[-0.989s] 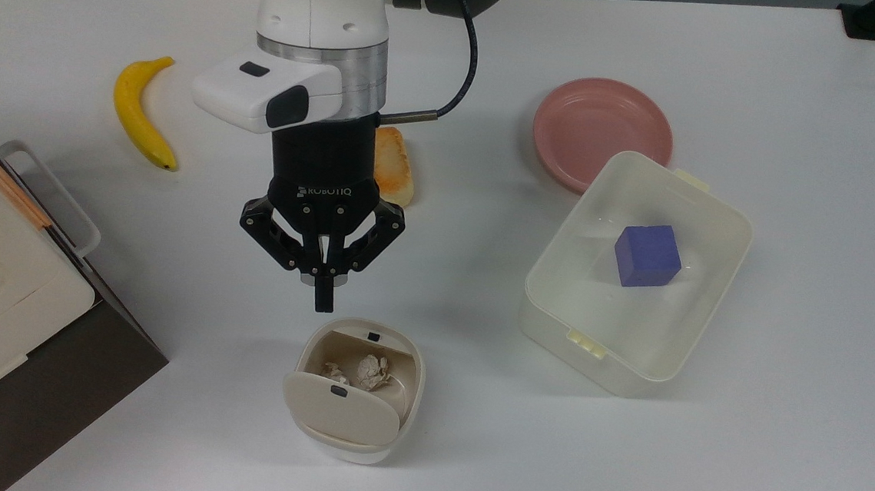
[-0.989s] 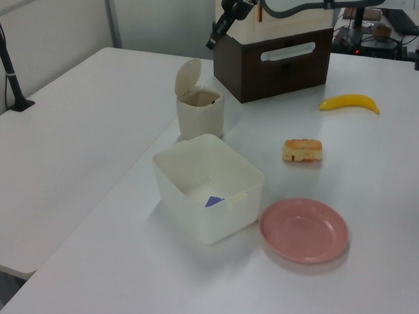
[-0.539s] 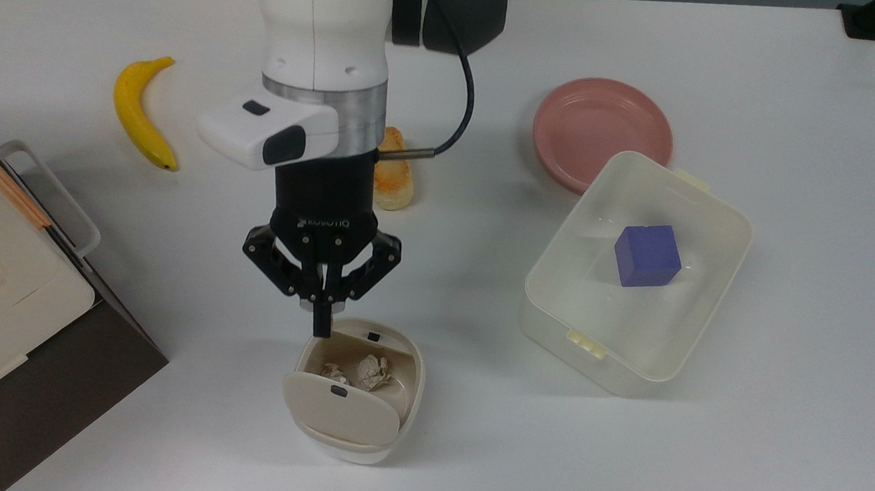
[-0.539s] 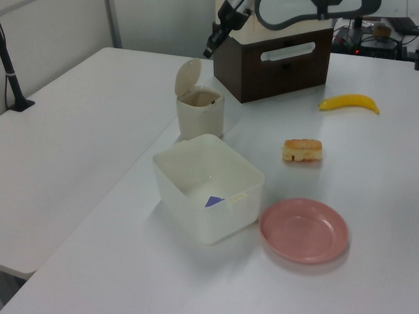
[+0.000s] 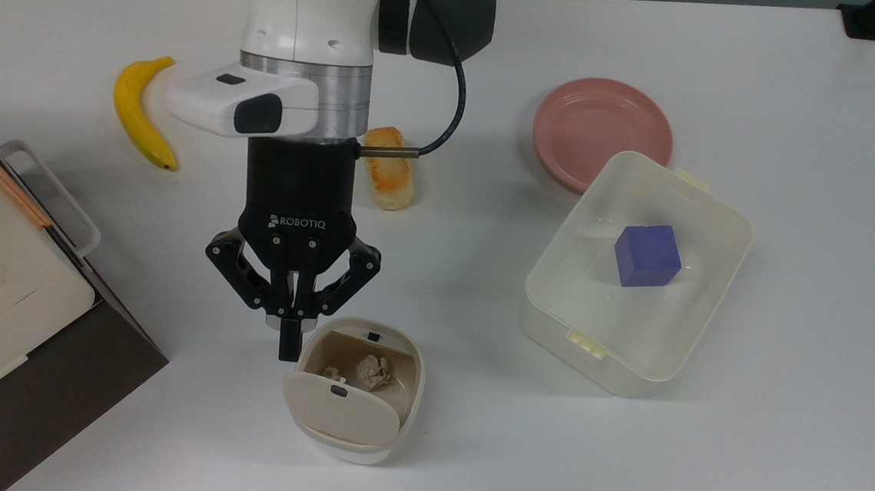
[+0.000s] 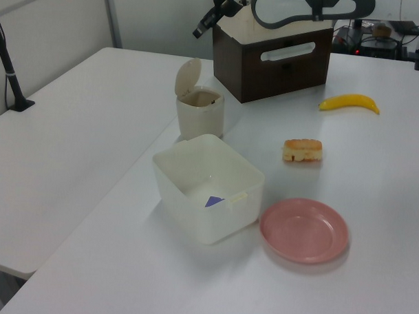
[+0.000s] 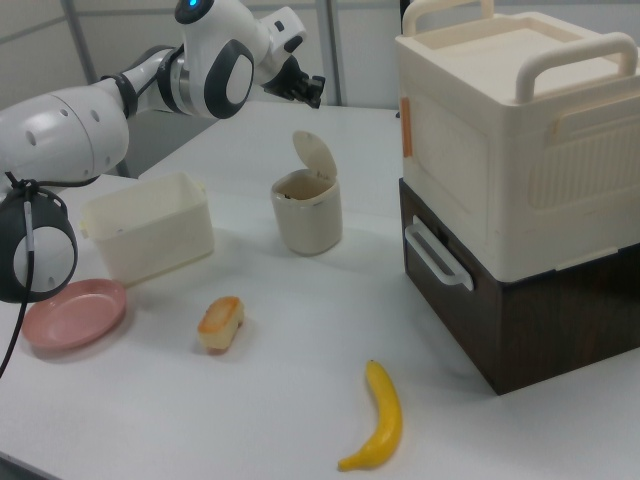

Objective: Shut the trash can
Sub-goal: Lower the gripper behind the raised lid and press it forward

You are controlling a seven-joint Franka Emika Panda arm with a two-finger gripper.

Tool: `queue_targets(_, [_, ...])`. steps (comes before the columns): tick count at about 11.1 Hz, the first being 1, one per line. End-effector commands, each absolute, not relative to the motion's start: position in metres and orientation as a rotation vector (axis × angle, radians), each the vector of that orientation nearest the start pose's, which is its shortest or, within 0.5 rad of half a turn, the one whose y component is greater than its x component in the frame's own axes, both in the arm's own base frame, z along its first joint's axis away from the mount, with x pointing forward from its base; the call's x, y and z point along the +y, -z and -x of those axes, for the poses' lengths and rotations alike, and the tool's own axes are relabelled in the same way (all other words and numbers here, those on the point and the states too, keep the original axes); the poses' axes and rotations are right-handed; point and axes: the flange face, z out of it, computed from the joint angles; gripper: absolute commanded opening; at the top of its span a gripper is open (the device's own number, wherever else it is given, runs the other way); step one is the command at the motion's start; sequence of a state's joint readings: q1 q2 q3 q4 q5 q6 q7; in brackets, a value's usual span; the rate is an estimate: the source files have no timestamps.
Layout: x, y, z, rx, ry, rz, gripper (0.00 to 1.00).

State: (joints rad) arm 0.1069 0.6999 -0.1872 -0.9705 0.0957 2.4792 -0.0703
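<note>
On the white table (image 5: 801, 109), with the trash can (image 5: 363, 425) as the landmark, the largest thing is the stacked pair of boxes, a cream carrier on a dark brown box (image 7: 520, 200), standing to the top view's left of the can and, in the right view, to its right. The robot arm (image 5: 310, 29) reaches in over the table from the far edge in the top view, above the can. The translucent-white container (image 5: 676, 355) sits to the top view's right of the can, well apart from it, with a blue cube (image 5: 646, 255) inside. The pink plate (image 5: 600, 126) lies beyond that container, just beside its far corner. The trash can itself stands near the table's near edge in the top view, its hinged lid (image 5: 337, 412) raised and upright, a small dark button showing on it, and crumpled paper (image 5: 369, 370) visible inside. The gripper (image 5: 289, 343) hangs above the can's rim on the top view's left side, fingers pressed together and pointing down; in the left view and the right view it sits well above the raised lid, clear of it. The banana (image 5: 139, 113) lies far beyond the can toward the top view's upper left. The piece of bread (image 5: 389, 173) lies beyond the can, partly under the arm.
</note>
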Motion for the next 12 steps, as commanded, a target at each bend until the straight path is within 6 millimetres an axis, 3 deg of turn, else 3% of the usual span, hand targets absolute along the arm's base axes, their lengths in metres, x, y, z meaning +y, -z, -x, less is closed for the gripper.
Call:
queue_targets(1, [0.0,-0.559,-0.801,-0.128,1.419,2.907,0.0])
queue_targets(3, [-0.001,-0.546,-0.806,-0.144,1.487,2.891,0.0])
queue_targets(6, [-0.001,-0.527,-0.808,-0.16,1.445,2.916,0.0])
queue_targets(12, [0.013,-0.519,-0.801,-0.191,1.39,2.928,0.0])
